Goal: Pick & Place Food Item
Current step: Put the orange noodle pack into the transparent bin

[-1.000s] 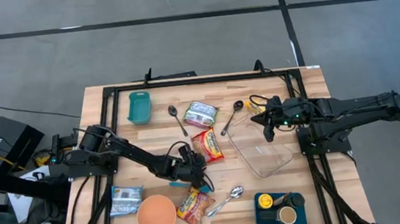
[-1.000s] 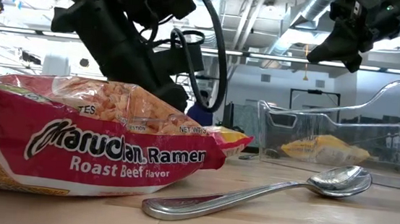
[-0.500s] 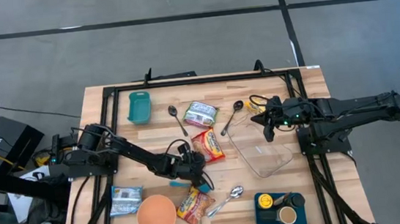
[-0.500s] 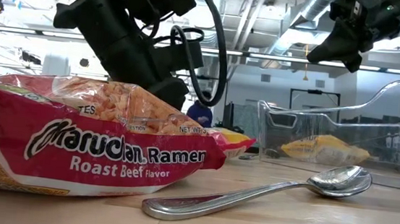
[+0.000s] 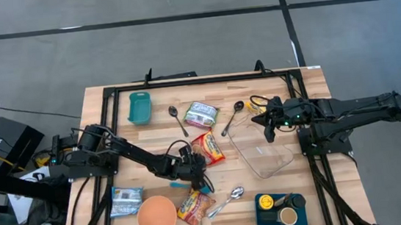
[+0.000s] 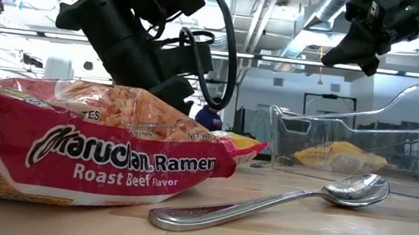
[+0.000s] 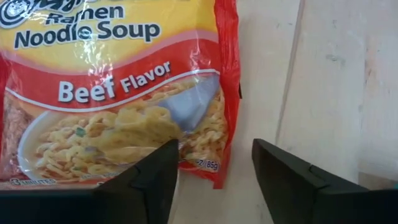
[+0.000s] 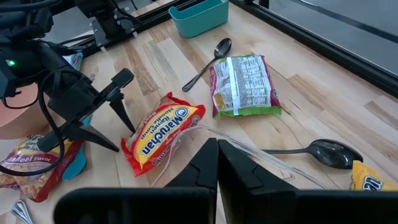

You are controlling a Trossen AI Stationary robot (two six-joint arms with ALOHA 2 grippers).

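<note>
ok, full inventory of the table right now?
ramen packs: four; red-yellow one mid-table, red one at the near edge by the bowl, green-edged one toward the back, yellow one at the back by the clear bin
silver-blue packet: one, left of bowl
bowl: one, orange, near edge
spoons: one silver near edge, two black at the back, plus a teal utensil under the left gripper
teal bin: one, back left
clear bin: one, right of centre
blue tray: one, near right, holds cups
left gripper: open, over the mid-table pack's edge
right gripper: shut, over the clear bin
</note>
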